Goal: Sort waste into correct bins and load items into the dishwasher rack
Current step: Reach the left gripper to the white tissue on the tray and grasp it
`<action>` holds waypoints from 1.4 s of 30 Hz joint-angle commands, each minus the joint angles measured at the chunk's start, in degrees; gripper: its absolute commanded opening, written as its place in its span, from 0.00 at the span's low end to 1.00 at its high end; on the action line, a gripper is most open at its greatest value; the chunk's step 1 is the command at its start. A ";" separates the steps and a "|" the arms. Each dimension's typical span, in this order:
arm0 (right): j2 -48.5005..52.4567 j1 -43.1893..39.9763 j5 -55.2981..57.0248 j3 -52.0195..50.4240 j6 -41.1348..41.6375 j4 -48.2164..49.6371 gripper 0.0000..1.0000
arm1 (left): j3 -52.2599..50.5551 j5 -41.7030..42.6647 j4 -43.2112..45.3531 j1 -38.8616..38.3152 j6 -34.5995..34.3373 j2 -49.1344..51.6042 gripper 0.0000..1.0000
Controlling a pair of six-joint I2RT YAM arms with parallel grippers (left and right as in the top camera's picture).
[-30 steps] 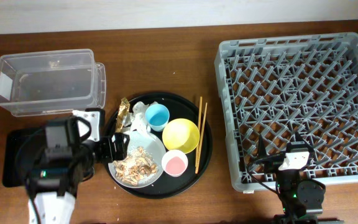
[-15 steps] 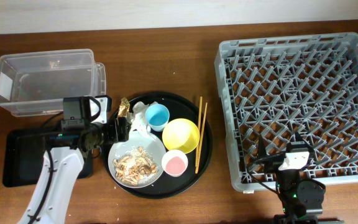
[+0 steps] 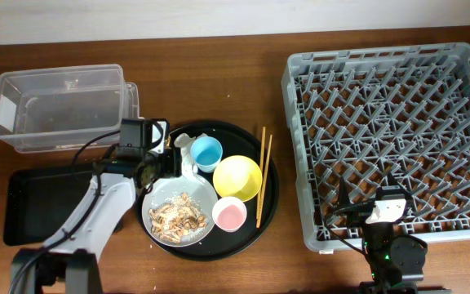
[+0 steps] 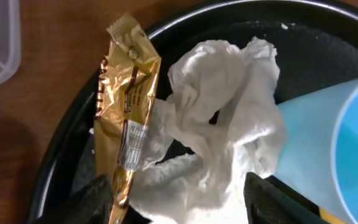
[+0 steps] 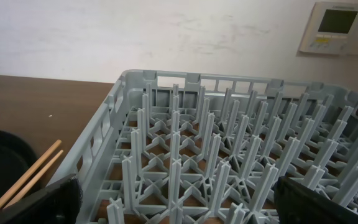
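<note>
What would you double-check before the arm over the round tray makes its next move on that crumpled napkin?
1. Crumpled white paper napkin sits between the left gripper's fingers: ok.
2. Crinkled gold-brown wrapper clear of those fingers: not ok, its end lies right by one.
3. Small blue cup clear of the other finger: cannot tell, very close.
4. Clear plastic rectangular box uncovered: ok.
5. Right gripper open, out of the way at the large grey plastic rack: ok.
</note>
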 commanded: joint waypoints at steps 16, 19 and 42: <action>-0.33 0.31 0.48 -0.52 -0.42 -0.04 0.98 | 0.76 5.77 2.75 -0.04 -0.52 3.76 0.43; -0.33 0.31 0.50 -0.52 -0.39 -0.04 0.99 | 0.76 8.02 2.78 -0.02 -0.55 3.76 0.43; -0.33 0.31 0.50 -0.52 -0.42 -0.04 0.98 | 1.27 6.93 -6.25 0.04 -5.90 -15.37 0.01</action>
